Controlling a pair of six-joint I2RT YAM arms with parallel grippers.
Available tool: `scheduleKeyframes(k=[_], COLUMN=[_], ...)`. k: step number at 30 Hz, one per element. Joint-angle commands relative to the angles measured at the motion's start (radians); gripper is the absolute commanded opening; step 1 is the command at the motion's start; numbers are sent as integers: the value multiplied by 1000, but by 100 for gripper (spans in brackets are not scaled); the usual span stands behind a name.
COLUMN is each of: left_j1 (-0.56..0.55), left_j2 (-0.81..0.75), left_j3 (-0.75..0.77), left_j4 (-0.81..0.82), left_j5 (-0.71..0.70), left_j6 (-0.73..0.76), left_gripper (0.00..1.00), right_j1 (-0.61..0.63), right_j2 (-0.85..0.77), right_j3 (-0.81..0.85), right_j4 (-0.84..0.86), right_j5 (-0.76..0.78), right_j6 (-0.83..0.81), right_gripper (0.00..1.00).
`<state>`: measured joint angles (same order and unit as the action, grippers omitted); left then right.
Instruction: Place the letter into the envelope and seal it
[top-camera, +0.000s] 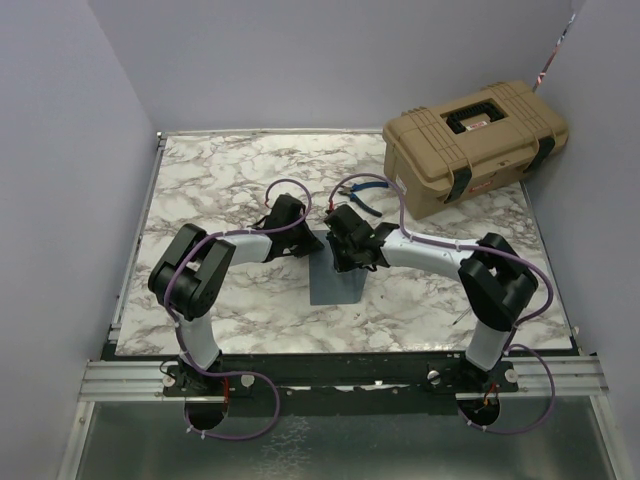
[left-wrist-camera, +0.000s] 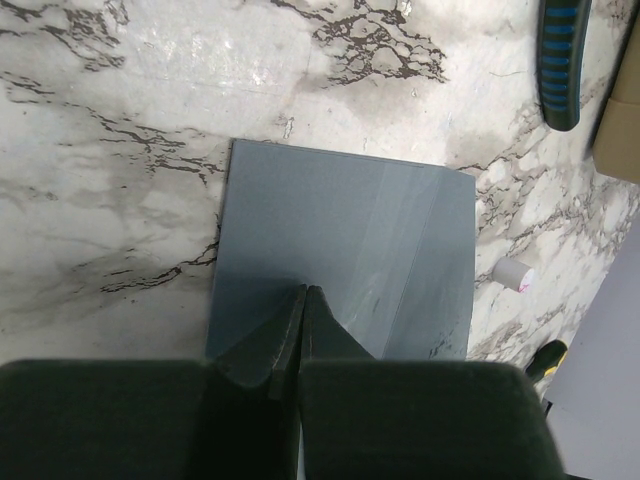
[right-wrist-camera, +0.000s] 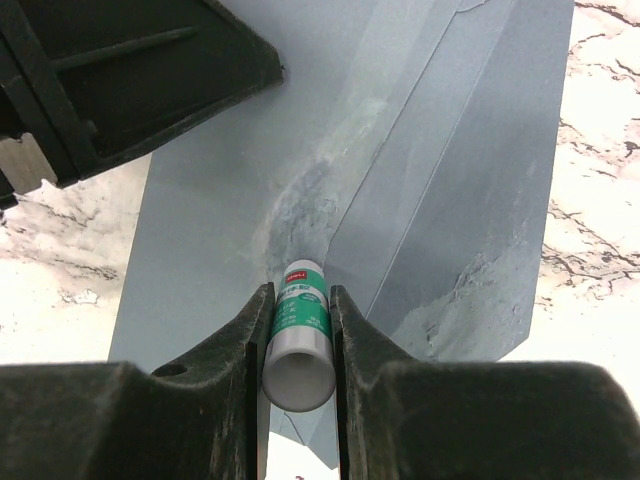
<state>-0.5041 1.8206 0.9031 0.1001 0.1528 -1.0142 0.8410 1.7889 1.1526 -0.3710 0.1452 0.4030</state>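
Observation:
The grey-blue envelope lies flat on the marble table between the two arms. Its flap shows pale smears along the fold. My left gripper is shut with nothing between its fingers, tips down on the envelope. My right gripper is shut on a green-and-white glue stick, whose tip rests on the envelope beside the flap's edge. In the top view both grippers, left and right, meet over the envelope's far end. The letter shows in no view.
A tan hard case stands at the back right. Blue-handled pliers lie to the left of it. A small white cap sits on the marble right of the envelope. Walls close in the left, back and right sides.

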Motion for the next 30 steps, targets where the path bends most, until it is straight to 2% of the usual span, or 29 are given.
scheduleKeyframes(k=[1,8,16,19,30], left_j1=[-1,-1,-1,-1,-1], left_j2=[85,83,88,90,101], left_j3=[-46,-52,-51,-50,-60], left_j4=[-176,-176,-175,-175,-187], left_j5=[-71,-69,-64,-62,-91], left_j6=[38,41,47,47,54], left_gripper=[0,0,0,0,0], right_j1=[3,-7,-20,-19,-4], right_j2=[17,92,169,162,29], right_j3=[-4,85,171,174,65], right_j4=[-104,-101,-93,-101,-181], right_j5=[-52,97,145,119,-133], right_j6=[-10,-12,-17,-19,-22], right_gripper=[0,0,0,0,0])
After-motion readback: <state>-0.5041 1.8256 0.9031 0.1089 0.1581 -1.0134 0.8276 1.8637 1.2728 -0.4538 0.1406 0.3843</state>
